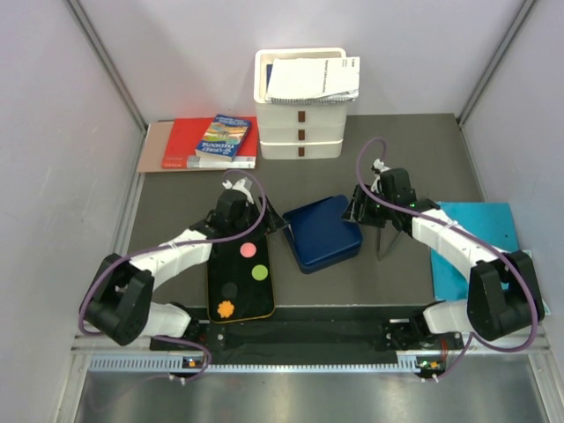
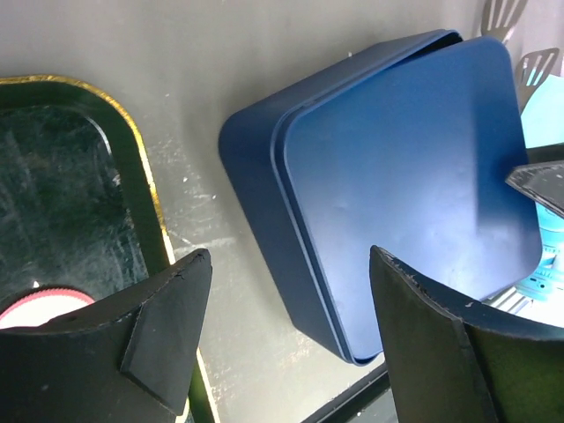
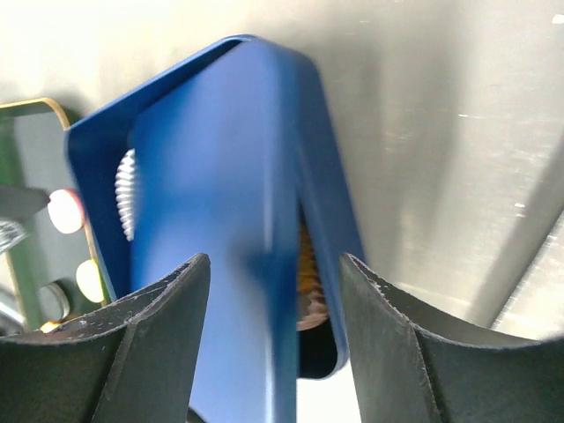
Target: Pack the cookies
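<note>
Four cookies (image 1: pixel 260 272) lie on the near-left black tray (image 1: pixel 233 269). In the left wrist view a finger hides most of the pink cookie (image 2: pixel 35 304). Just right of them hovers the left gripper (image 2: pixel 289 257), spread wide and empty. Inside the blue tin (image 2: pixel 251 159), a blurred orange-brown cookie (image 3: pixel 308 269) peeks from under the lid (image 2: pixel 405 176). The right gripper (image 3: pixel 273 262) straddles the lid, and whether it grips is unclear.

My left arm (image 1: pixel 176 251) is folded at the elbow near its base, forearm reaching forward and right toward the middle. The left gripper (image 1: pixel 269 226) (image 2: pixel 289 264) points right, jaws well apart, both black fingers (image 2: pixel 167 326) in the wrist view. My right arm (image 1: pixel 449 238) mirrors it, elbow low on the right, forearm running forward and left. The right gripper (image 1: pixel 359 211) (image 3: pixel 273 264) faces the left one, jaws spread too.
</note>
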Robot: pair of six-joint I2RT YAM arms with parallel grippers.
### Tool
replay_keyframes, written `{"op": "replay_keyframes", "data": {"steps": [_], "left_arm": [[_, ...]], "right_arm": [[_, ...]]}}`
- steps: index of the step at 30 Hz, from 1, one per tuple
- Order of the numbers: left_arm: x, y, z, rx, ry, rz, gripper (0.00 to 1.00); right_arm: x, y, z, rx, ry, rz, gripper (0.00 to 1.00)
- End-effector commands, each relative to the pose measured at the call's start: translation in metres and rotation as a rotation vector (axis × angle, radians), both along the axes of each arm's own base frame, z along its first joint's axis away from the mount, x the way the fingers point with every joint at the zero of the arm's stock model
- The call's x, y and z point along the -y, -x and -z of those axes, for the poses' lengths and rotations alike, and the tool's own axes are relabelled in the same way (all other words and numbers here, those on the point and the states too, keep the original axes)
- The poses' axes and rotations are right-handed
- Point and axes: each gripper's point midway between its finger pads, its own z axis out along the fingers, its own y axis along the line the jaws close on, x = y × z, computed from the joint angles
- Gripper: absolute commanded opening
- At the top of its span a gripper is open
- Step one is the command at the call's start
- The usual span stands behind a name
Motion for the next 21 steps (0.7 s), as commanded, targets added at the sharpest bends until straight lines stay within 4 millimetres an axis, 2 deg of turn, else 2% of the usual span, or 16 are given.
{"op": "replay_keyframes", "data": {"steps": [1, 4, 9, 14, 17, 21], "left_arm": [[0.011, -0.017, -0.025, 0.084, 0.047, 0.005, 0.77], [0.012, -0.018, -0.025, 0.086, 0.045, 0.006, 0.77], [0.015, -0.020, -0.021, 0.074, 0.040, 0.015, 0.77], [0.020, -0.022, -0.019, 0.068, 0.045, 0.023, 0.77], [0.022, -0.022, -0.015, 0.063, 0.042, 0.028, 0.77], [0.025, -0.022, -0.011, 0.051, 0.038, 0.035, 0.77]], "right_arm": [[0.011, -0.012, -0.012, 0.070, 0.072, 0.036, 0.60], [0.019, -0.015, -0.012, 0.082, 0.106, 0.071, 0.58], [0.025, -0.015, -0.024, 0.125, 0.123, 0.079, 0.41], [0.027, -0.009, -0.006, 0.076, 0.149, 0.064, 0.26], [0.026, -0.005, 0.005, 0.056, 0.144, 0.058, 0.21], [0.025, -0.004, 0.018, 0.023, 0.151, 0.050, 0.20]]}}
